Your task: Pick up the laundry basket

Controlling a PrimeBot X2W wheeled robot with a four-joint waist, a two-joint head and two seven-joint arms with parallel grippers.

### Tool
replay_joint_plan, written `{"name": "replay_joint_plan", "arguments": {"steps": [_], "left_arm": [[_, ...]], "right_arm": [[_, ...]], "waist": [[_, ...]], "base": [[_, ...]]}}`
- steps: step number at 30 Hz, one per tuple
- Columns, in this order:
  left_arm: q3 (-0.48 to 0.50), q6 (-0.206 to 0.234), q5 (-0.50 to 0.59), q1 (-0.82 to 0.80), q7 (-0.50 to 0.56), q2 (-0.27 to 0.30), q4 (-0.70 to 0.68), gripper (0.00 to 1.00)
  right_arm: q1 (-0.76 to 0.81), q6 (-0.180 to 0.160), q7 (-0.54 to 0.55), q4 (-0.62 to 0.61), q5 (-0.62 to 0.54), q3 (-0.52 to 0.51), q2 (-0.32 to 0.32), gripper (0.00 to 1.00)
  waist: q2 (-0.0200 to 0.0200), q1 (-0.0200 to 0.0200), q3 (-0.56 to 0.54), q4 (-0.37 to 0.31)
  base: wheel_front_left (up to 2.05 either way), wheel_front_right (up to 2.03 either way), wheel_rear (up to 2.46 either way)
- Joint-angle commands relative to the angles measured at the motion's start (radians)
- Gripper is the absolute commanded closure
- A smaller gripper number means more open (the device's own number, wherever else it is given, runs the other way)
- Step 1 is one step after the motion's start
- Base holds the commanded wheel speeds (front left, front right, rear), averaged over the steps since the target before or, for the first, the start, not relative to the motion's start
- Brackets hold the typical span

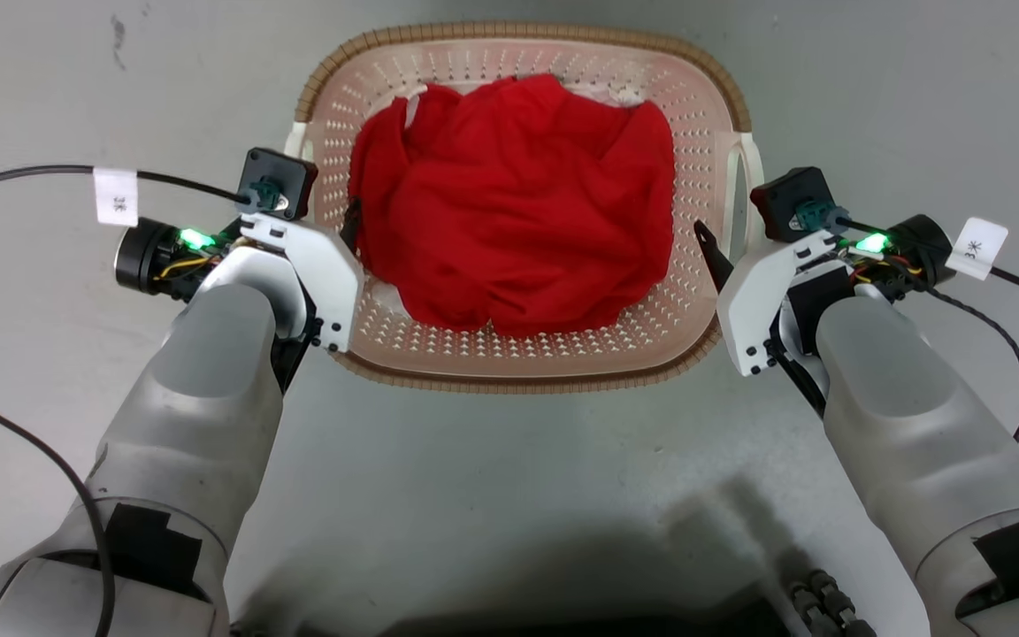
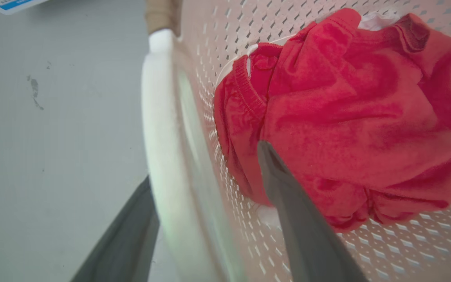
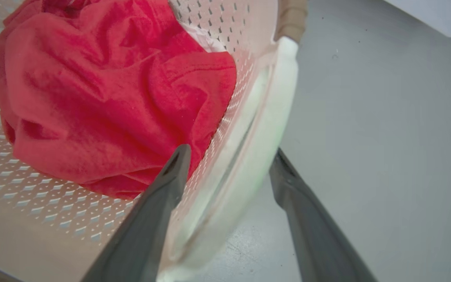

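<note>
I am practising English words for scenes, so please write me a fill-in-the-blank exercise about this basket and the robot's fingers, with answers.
1. The basket holds a ___ cloth.
2. The left fingers straddle a ___ handle.
3. One of the right fingers is inside the basket, the other ___ it.
Answers: red; white; outside.

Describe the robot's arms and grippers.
The left forearm and right forearm are smooth pale grey shells with black patches lower down. White angular wrist plates carry black boxes, green lights and coloured wires. Black cables bear white tags. The left gripper and right gripper each have two tapering dark grey fingers.
</note>
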Motion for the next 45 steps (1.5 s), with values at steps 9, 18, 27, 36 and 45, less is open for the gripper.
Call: {"name": "replay_joint_plan", "arguments": {"steps": [9,18,27,36,45], "left_arm": [[-0.083,-0.001,-0.069,-0.035,0.037,0.013,0.014,0.35],[-0.137,0.0,-0.123,-0.033,0.055,0.019,0.019,1.0],[-0.192,-0.001,-0.194,0.02,0.08,-0.007,0.022,1.0],[-0.262,-0.002,-0.304,0.12,0.168,-0.026,-0.002,1.0],[-0.349,-0.002,-0.425,0.225,0.251,-0.012,-0.053,1.0]], "right_arm": [[-0.044,-0.001,-0.007,0.008,0.045,0.043,0.001,0.07],[-0.047,-0.001,-0.021,0.015,0.06,0.054,-0.003,1.0],[-0.01,-0.001,0.002,0.032,0.075,0.078,-0.002,1.0],[0.062,-0.001,0.079,0.036,0.148,0.15,0.0,1.0],[0.146,-0.001,0.158,0.034,0.241,0.244,0.001,1.0]], "waist": [[0.0,-0.0002,0.053,-0.013],[0.0,-0.0002,0.043,-0.009],[0.0,-0.0002,-0.039,0.006],[0.0,-0.0002,-0.186,0.019],[0.0,-0.0002,-0.358,0.026]], "base": [[0.0,0.0,0.0],[0.0,0.0,0.0],[0.0,0.0,0.0],[0.0,0.0,0.0],[0.0,0.0,0.0]]}}
